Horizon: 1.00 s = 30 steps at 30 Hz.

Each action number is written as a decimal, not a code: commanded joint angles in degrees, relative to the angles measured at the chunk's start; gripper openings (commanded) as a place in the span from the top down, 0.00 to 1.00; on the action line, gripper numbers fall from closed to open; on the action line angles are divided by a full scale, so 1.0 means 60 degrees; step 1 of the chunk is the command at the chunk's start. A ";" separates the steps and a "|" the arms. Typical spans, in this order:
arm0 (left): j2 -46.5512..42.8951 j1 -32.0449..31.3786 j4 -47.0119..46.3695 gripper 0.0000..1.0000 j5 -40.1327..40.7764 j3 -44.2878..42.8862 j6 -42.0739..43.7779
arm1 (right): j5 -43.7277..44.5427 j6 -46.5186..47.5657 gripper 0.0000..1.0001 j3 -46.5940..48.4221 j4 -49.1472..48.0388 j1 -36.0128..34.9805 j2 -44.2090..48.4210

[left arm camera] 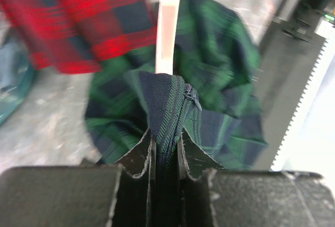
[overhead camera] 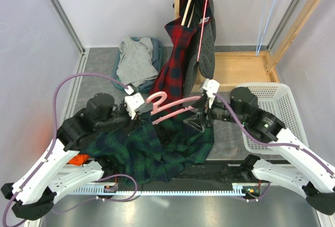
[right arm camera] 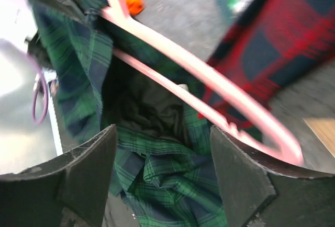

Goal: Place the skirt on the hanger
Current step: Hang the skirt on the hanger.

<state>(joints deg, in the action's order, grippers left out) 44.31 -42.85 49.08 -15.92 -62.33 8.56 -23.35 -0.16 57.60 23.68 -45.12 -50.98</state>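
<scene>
Pinching the green skirt (left arm camera: 225, 70) at its zipper, the left tool (left arm camera: 166, 137) is clenched tight; the right tool (right arm camera: 162, 133) gapes wide, released, pink hanger (right arm camera: 199, 72) just beyond it.

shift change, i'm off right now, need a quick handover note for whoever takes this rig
Left gripper: shut on the green plaid skirt, pinching a fold by its zipper.
Right gripper: jaws open, empty; the pink hanger crosses just ahead of them.
Things: skirt heaped between the arms, hanger lying across its top between both grippers.
Done: skirt gripped, hanger at the skirt.
Left: skirt only on the hanger's left end yet; probably grasp the hanger and work the waistband onto it.
</scene>
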 commanded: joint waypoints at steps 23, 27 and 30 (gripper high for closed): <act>-0.0399 0.0067 -0.0885 0.98 0.2024 0.0353 -0.0972 | 0.3834 -0.6651 0.30 -0.2013 -0.2481 -0.0242 -0.5020; -0.0443 0.0067 -0.0885 0.98 0.2141 0.0485 -0.1001 | 0.4332 -0.7077 0.36 -0.2218 -0.2848 -0.0827 -0.5740; -0.0457 0.0067 -0.0871 0.98 0.2302 0.0544 -0.1002 | 0.4638 -0.7442 0.50 -0.2451 -0.2790 -0.1325 -0.5859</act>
<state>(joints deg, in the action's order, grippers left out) 42.19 -42.61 47.40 -4.32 -59.29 4.38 0.67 -39.90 44.49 10.24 -49.58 -85.43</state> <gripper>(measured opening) 0.171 0.581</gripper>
